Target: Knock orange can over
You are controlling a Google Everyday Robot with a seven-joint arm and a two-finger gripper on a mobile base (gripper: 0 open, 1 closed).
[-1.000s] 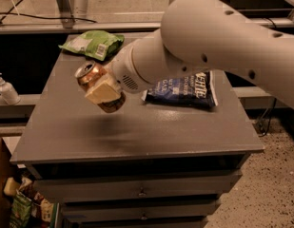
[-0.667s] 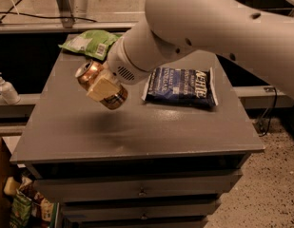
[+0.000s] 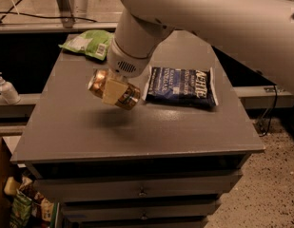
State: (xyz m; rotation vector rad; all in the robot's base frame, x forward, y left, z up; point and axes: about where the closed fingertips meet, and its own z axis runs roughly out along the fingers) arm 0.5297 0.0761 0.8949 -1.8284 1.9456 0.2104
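The orange can (image 3: 130, 97) lies tilted on its side in the air, its silver top (image 3: 96, 82) pointing left, a little above the grey table (image 3: 89, 132). Its shadow falls on the tabletop just below it. My gripper (image 3: 113, 92) reaches down from the white arm and is shut on the can, with one tan finger pad (image 3: 112, 90) across the can's side. The other finger is hidden behind the can.
A blue chip bag (image 3: 181, 86) lies flat just right of the can. A green chip bag (image 3: 87, 43) lies at the table's back left corner. A white pump bottle (image 3: 5, 89) stands on a ledge left of the table. Drawers are below the tabletop.
The gripper with the can has moved slightly right and down, closer to the blue bag. The arm's elbow has swung up and back.
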